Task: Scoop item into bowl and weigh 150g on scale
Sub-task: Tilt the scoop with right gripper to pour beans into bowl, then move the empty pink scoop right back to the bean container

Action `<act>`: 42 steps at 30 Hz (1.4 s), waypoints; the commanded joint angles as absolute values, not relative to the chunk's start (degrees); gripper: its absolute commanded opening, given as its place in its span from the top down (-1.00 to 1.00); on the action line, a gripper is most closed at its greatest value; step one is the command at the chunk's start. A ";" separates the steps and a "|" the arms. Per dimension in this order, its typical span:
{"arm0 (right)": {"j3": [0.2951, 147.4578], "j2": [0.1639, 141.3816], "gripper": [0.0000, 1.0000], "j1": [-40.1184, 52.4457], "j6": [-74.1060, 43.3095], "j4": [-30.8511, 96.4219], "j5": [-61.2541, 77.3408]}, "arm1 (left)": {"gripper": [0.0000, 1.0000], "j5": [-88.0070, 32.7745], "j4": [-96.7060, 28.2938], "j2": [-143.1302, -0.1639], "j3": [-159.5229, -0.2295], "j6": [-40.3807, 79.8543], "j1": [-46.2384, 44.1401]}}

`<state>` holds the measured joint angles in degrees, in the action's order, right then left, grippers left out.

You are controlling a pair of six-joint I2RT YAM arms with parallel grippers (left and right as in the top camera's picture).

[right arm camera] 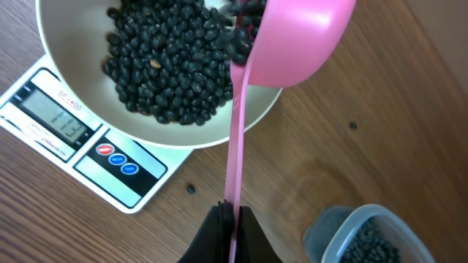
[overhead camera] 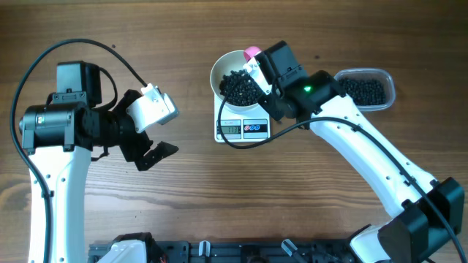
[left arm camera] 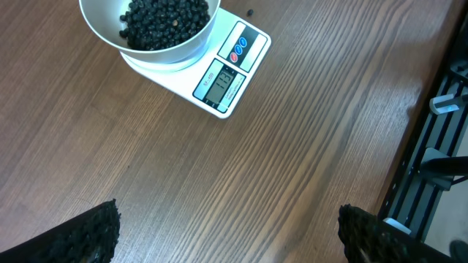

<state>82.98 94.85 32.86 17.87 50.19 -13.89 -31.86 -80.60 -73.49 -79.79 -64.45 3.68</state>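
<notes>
so the right gripper (right arm camera: 232, 212) is clamping the handle of the pink scoop (right arm camera: 300, 36), tipping it over the bowl (right arm camera: 66, 73) that's sitting on the scale (right arm camera: 88, 150), black beads (right arm camera: 168, 66) spilling in. The left gripper (left arm camera: 230, 234) is hanging wide open, gripping nothing, off to the left of the scale

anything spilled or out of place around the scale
Yes. Two black beads lie loose on the table: that one just beside the scale, another between the bowl and the clear tub. Nothing else looks off.
</notes>
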 commanded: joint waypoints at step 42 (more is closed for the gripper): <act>91.24 94.26 0.91 29.93 -13.69 55.09 -8.05 | -1.00 -33.12 -80.62 -72.93 -80.90 -65.60 3.92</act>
<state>87.61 94.85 32.84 -7.07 52.25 -10.90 -31.88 -80.60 -73.49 -79.79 -64.45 3.68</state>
